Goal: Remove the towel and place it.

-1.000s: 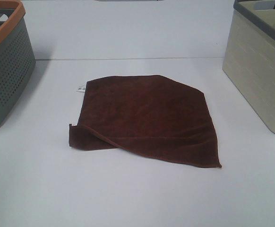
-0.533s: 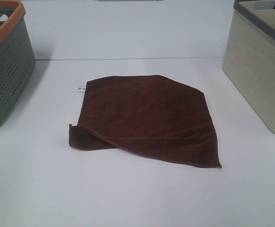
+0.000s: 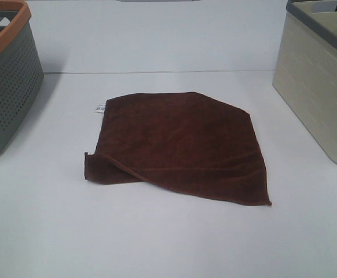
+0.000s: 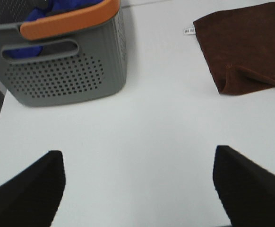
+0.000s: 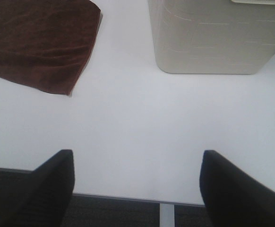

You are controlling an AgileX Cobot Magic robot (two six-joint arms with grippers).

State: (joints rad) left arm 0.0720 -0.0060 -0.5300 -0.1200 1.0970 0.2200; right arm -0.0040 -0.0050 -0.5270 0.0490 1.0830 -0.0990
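Note:
The towel (image 3: pixel 177 145) is a dark reddish-brown cloth lying flat on the white table (image 3: pixel 157 243), with its front left corner folded under and a small white tag (image 3: pixel 99 108) at its back left edge. It also shows in the left wrist view (image 4: pixel 251 47) and the right wrist view (image 5: pixel 38 40). Neither arm shows in the exterior view. My left gripper (image 4: pixel 137 189) is open and empty over bare table, well short of the towel. My right gripper (image 5: pixel 137 187) is open and empty above the table's front edge.
A grey perforated basket with an orange rim (image 3: pixel 6 87) stands at the left; in the left wrist view (image 4: pixel 66 56) it holds something blue. A beige bin with a grey rim (image 3: pixel 319 81) stands at the right, also in the right wrist view (image 5: pixel 213 38).

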